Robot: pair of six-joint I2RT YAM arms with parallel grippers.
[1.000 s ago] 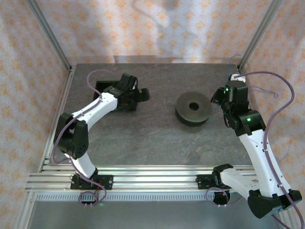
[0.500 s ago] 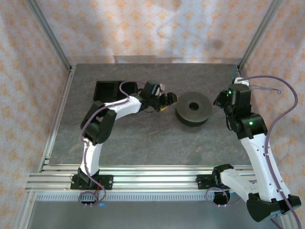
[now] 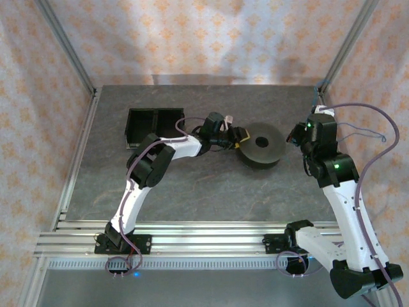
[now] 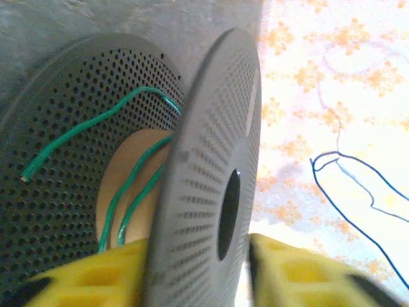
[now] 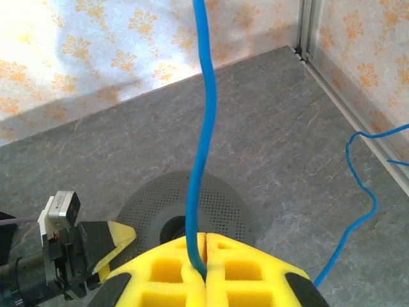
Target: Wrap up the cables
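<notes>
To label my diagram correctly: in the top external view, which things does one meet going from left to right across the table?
The black box → left pincer → spool → right pincer, which pinches the blue cable.

Matt perforated plastic spool (image 4: 211, 128), perhaps cardboard core (image 4: 121, 160), glossy green cable (image 4: 96, 119), yellow moulded plastic fingers on right pincer (image 5: 203, 246)

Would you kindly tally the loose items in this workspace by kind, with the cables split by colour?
Green cable: 1
Blue cable: 1
Dark grey spool: 1
Black box: 1
Total: 4
</notes>
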